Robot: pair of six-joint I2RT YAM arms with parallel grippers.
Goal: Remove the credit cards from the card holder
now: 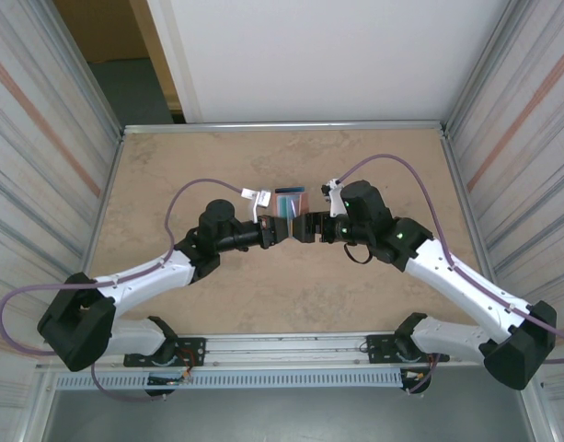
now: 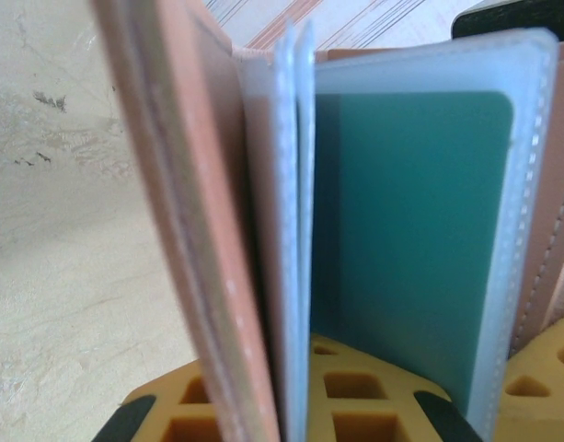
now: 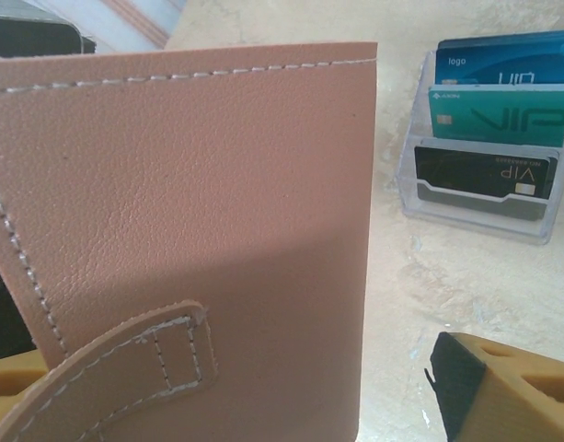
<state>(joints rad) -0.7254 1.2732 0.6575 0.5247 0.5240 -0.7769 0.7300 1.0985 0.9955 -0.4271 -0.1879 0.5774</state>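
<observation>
My left fingers (image 2: pixel 355 396) clenched on holder (image 2: pixel 199 230), upright at mid-tabletop. Salmon-pink stitched cover, strap tab, clear sleeves fanned open, teal card (image 2: pixel 410 239) in one sleeve. My right fingers (image 3: pixel 502 387) released, spread beside cover.

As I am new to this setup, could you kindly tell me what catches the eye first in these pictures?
First, the salmon-pink stitched leather card holder, upright at the middle of the beige marbled table. Inside it, a teal plastic card sits in a translucent sleeve. Nearby on the table, a clear tiered plastic stand shows blue, teal and black cards.
</observation>
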